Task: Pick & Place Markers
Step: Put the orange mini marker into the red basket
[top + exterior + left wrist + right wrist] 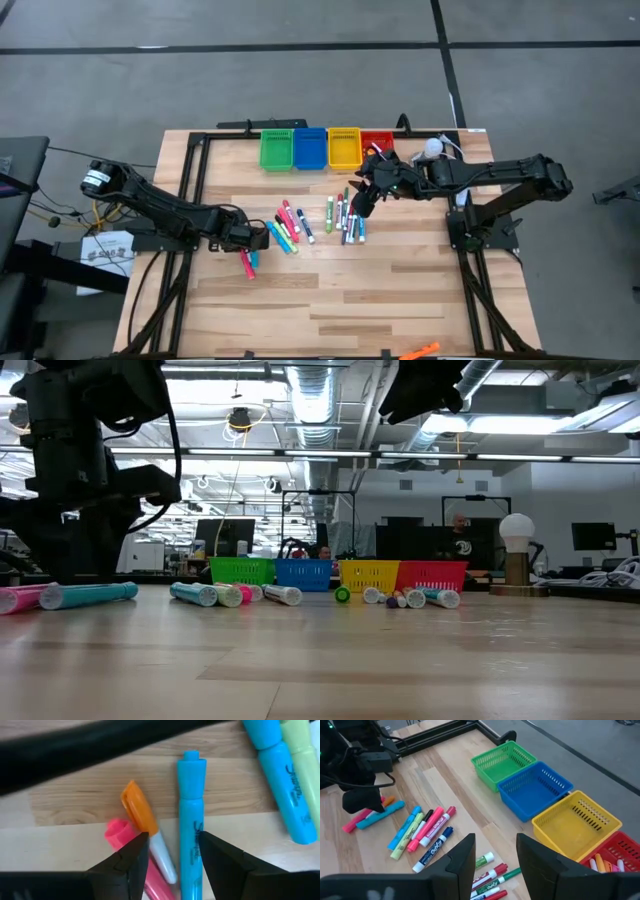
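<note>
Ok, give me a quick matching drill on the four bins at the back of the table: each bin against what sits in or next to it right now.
Things:
1. green bin
2. blue bin
3. yellow bin
4. red bin

States:
A. already holds markers
B. empty, at the end of the row
C. empty, between the blue and red bins
D. empty, between the green and yellow bins

Pairs: 1-B, 2-D, 3-C, 4-A
</note>
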### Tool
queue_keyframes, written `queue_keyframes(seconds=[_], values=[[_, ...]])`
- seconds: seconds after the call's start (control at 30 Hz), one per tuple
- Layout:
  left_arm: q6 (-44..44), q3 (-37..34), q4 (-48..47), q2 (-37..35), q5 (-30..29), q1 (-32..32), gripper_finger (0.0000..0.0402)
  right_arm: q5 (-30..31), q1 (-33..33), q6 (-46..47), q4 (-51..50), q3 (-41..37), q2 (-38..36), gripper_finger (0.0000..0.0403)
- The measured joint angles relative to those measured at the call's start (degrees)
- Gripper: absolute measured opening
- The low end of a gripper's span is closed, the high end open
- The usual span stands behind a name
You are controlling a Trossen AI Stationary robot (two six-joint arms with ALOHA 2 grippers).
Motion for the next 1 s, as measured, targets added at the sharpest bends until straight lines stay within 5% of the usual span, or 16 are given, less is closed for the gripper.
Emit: queue_keyframes(seconds=[1.0], values=[[-0.9, -1.6, 1.3, 0.0, 1.0, 0.0, 0.0172, 0.0, 0.0, 0.0, 0.0, 0.0, 0.0, 0.0131]])
